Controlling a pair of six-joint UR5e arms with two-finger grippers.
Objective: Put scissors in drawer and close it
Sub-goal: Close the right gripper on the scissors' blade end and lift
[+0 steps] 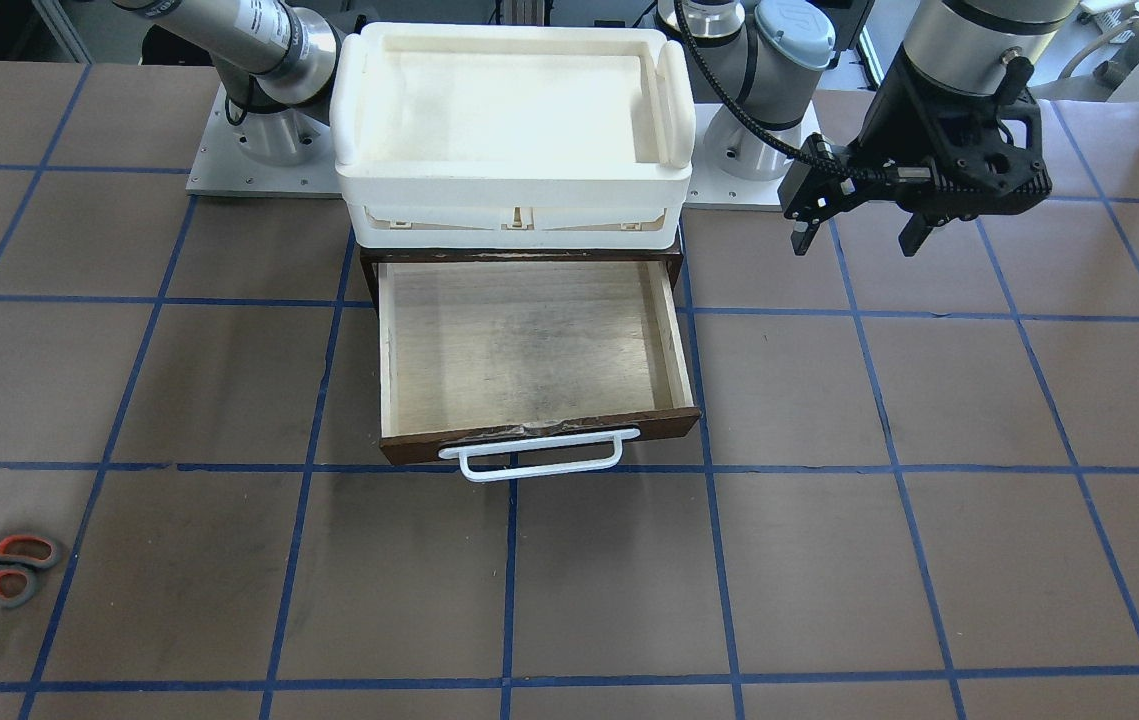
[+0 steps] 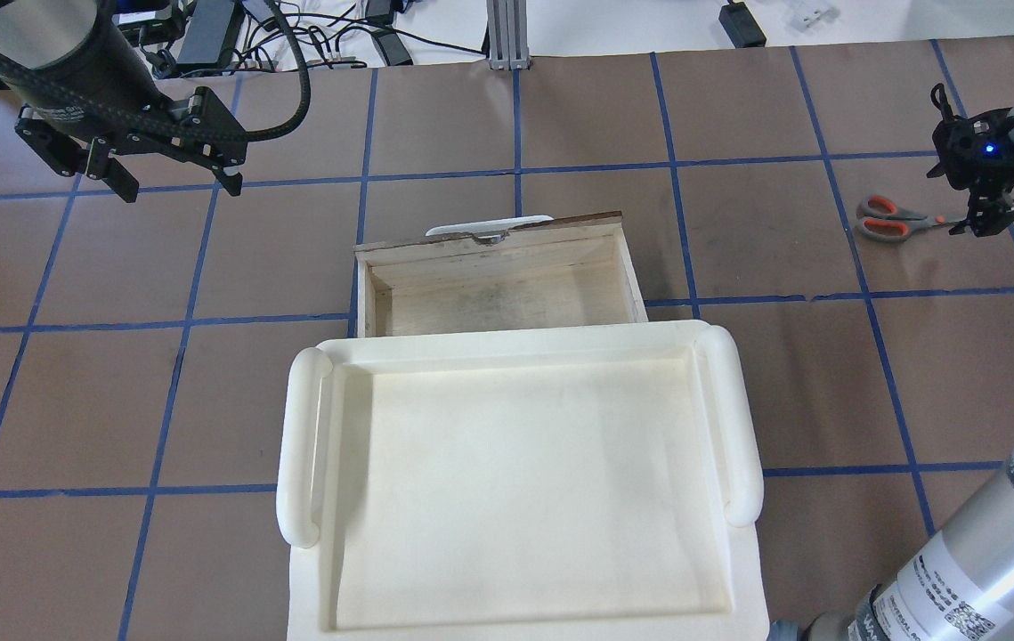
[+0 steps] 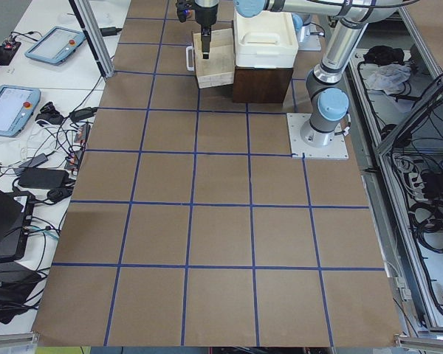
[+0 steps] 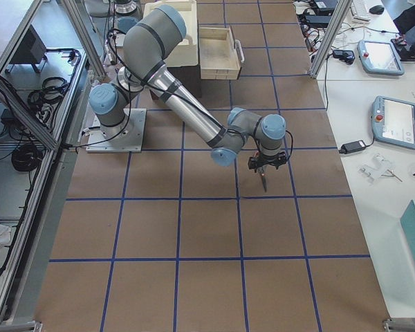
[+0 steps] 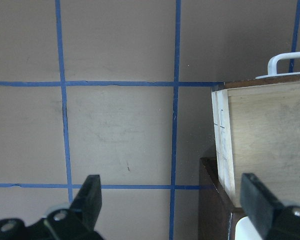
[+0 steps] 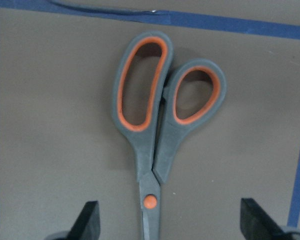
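Seen from over the robot's shoulders, we find the left tool [image 2: 179, 180] at far left, hanging above the brown, blue-gridded tabletop [image 2: 560, 116] with its fingers spread wide and nothing between them. It is well apart from the drawer [image 2: 498, 260], whose near corner shows at the right edge of the left wrist camera's view.

At centre, the drawer stands pulled out from under a white tray [image 2: 507, 343], its pale plywood floor in plain sight and its white handle [image 2: 489, 226] pointing away from the robot.

Farther right, well apart from the drawer, the scissors [image 2: 885, 219] lie flat on the tabletop, blades together. Their grey and orange handles point toward the drawer and their blades toward the right tool [image 2: 980, 221].

At far right, that tool hangs over the blade end. Its wrist camera shows its fingers [image 6: 87, 220] apart, one on either side of the blades just past the pivot, and neither touching them. We cannot tell how far above the tabletop the fingertips are.
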